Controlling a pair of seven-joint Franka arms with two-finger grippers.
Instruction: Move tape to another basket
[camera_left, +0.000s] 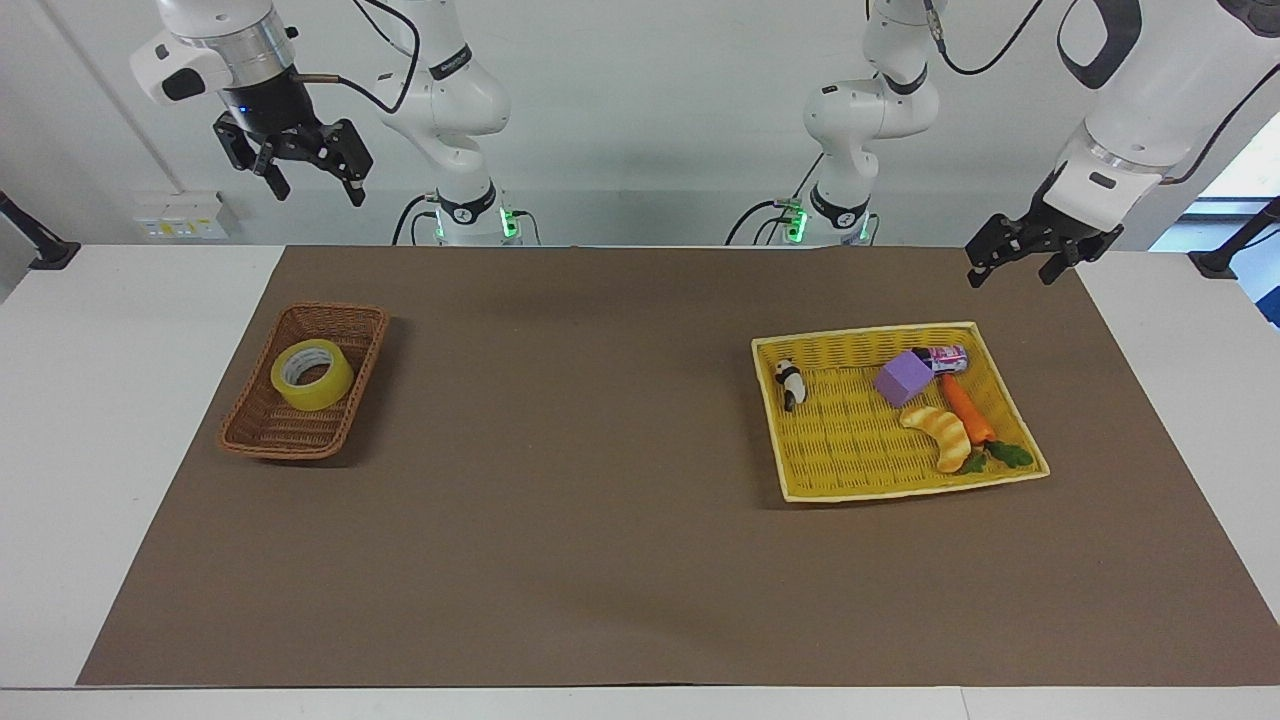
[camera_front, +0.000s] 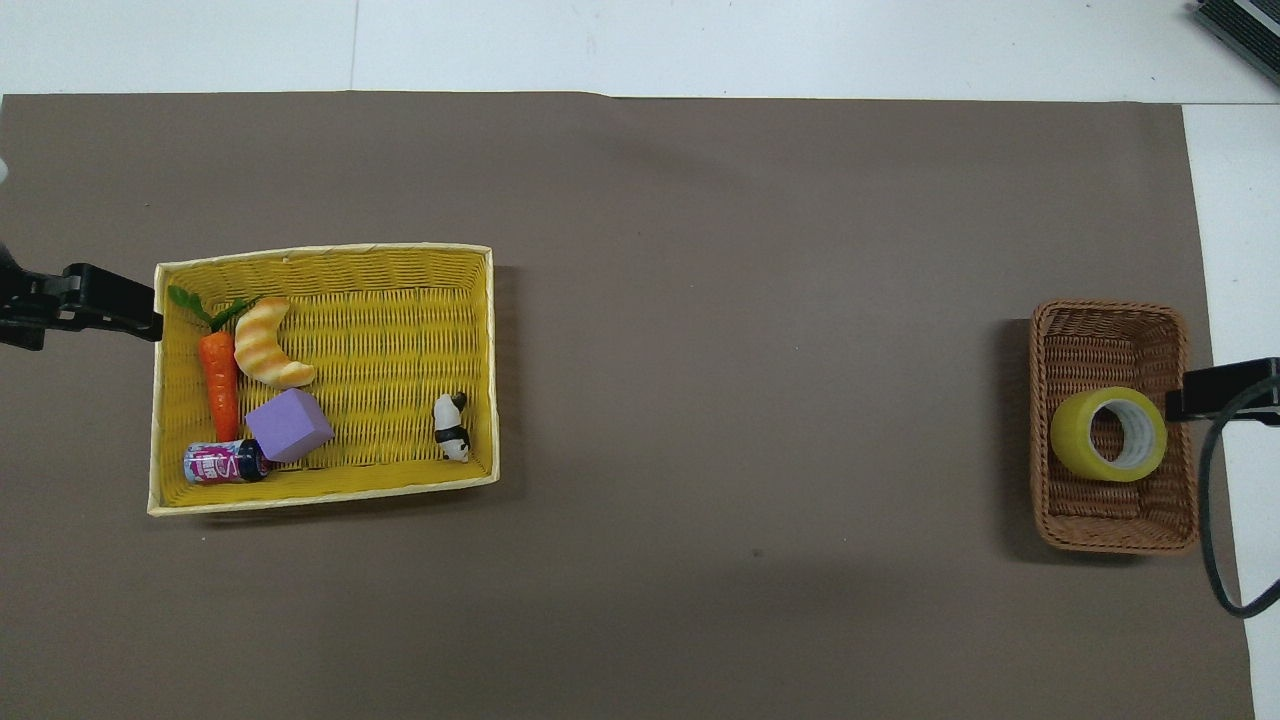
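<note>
Tape (camera_left: 312, 374) lying flat in brown basket (camera_left: 262, 427) at right arm's end of counter (camera_left: 600, 560), hole up for a rim pinch. Right hand (camera_left: 305, 181) released, high above. Left hand (camera_left: 1012, 264) released, waiting beside yellow tray (camera_left: 850, 490), likely destination.

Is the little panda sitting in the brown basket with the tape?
No, the panda toy lies in the yellow woven tray, while the brown wicker basket holds only the yellow tape roll.
</note>
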